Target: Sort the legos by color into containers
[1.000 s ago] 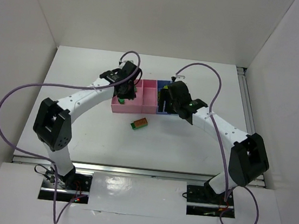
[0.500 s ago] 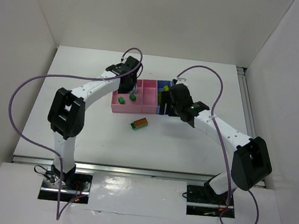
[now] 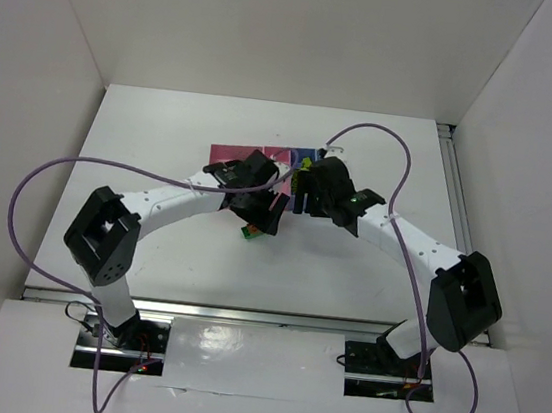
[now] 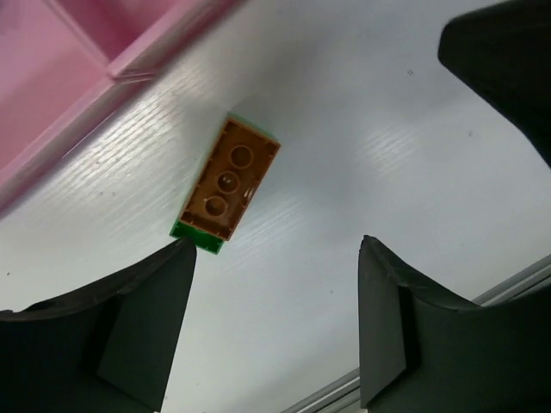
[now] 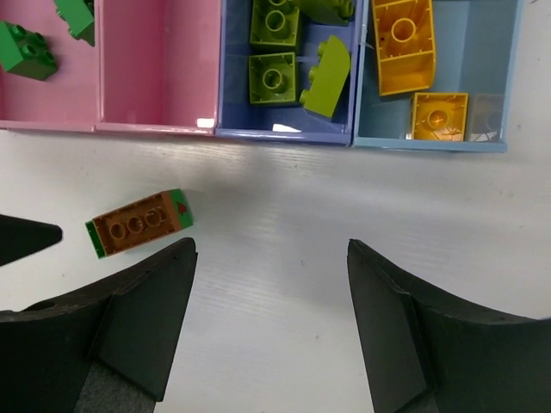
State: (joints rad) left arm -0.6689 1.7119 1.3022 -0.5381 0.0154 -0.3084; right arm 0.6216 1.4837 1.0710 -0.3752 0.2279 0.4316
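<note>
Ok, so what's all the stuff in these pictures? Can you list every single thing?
bins: four, two pink and two blue, joined in a row.
dark green bricks: two, in the wide pink bin.
lime bricks: three, in the darker blue bin; another is cut off.
yellow-orange bricks: two, in the lighter blue bin.
stuck-together pair: one, orange on green, on the white table.
cables: two, purple, looping.
arms: two, black and white.
left gripper: open, above the pair.
right gripper: open, over the table.

White table (image 5: pixel 284 258); brick (image 5: pixel 138 224) orange over green; pink bins (image 5: pixel 155 69), dark green bricks (image 5: pixel 26 50); blue bins (image 5: pixel 491 52), lime bricks (image 5: pixel 274 77), yellow bricks (image 5: pixel 405 43).
</note>
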